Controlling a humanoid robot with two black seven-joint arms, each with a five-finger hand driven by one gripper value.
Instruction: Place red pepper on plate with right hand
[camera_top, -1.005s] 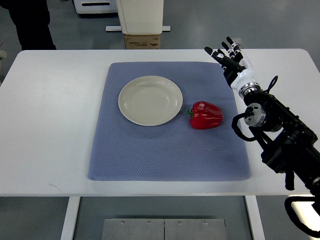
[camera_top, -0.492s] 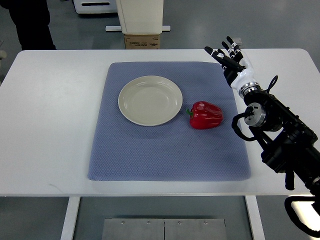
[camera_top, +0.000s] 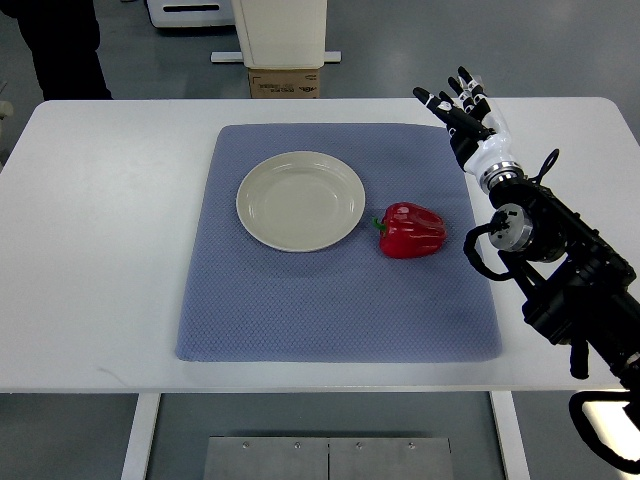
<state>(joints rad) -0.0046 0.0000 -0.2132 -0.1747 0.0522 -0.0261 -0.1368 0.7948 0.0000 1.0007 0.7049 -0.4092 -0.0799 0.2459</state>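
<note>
Pepper (camera_top: 411, 231) on mat (camera_top: 330, 300) beside plate (camera_top: 300, 200) (apart); right hand (camera_top: 466, 115) fingers spread, empty; no legible writing

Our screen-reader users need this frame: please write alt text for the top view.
A glossy red bell pepper lies on a blue-grey fabric mat, just right of an empty round cream plate. The right robot hand, fingers spread, hovers over the mat's far right corner, holding nothing.

Bare mat (camera_top: 330, 300) between robot hand (camera_top: 465, 112) and red pepper (camera_top: 410, 231); pepper-to-plate (camera_top: 300, 200) path short and unobstructed, plate has nothing on it.
</note>
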